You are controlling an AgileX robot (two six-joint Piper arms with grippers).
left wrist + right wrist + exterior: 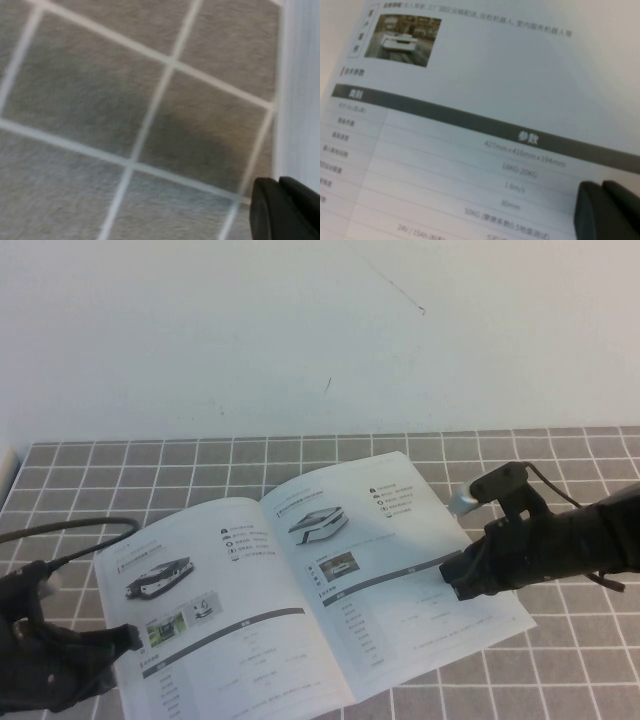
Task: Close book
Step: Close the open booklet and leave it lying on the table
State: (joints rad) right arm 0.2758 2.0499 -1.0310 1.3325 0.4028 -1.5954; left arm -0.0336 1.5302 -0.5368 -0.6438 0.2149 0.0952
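The book (310,580) lies open and flat on the grey tiled mat (560,670), both white printed pages facing up. My right gripper (455,575) hovers low over the right page near its outer edge, fingers shut and holding nothing. The right wrist view shows that page's table text (470,130) close under the shut right gripper (601,186). My left gripper (125,640) sits at the near left, just beside the left page's outer edge, also shut and empty. In the left wrist view the left gripper (279,181) is over bare tiles, with the page edge (302,85) alongside it.
A white wall (320,330) rises behind the mat. A black cable (80,530) loops from my left arm over the tiles left of the book. Bare tiles lie behind the book and at the near right.
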